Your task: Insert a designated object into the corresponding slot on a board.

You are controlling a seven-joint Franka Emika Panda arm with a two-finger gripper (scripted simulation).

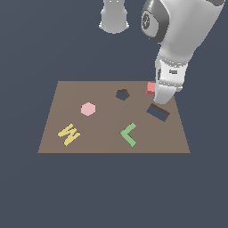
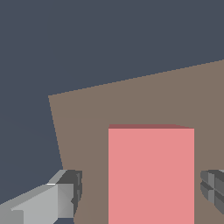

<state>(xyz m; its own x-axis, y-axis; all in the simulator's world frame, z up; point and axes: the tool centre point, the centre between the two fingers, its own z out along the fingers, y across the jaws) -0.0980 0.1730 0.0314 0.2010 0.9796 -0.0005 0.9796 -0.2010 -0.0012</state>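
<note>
I see the gripper (image 2: pixel 140 192) spread wide, its fingers (image 2: pixel 65 197) straddling the salmon-red block (image 2: pixel 151 175) without touching it. The block sits near the brown board's (image 1: pixel 102 142) far edge, just beyond the tilted dark rectangular slot (image 1: pixel 158 112).

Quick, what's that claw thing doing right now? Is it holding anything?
Gripper: open, fingers on either side of the red block with gaps showing; not gripping it.
</note>
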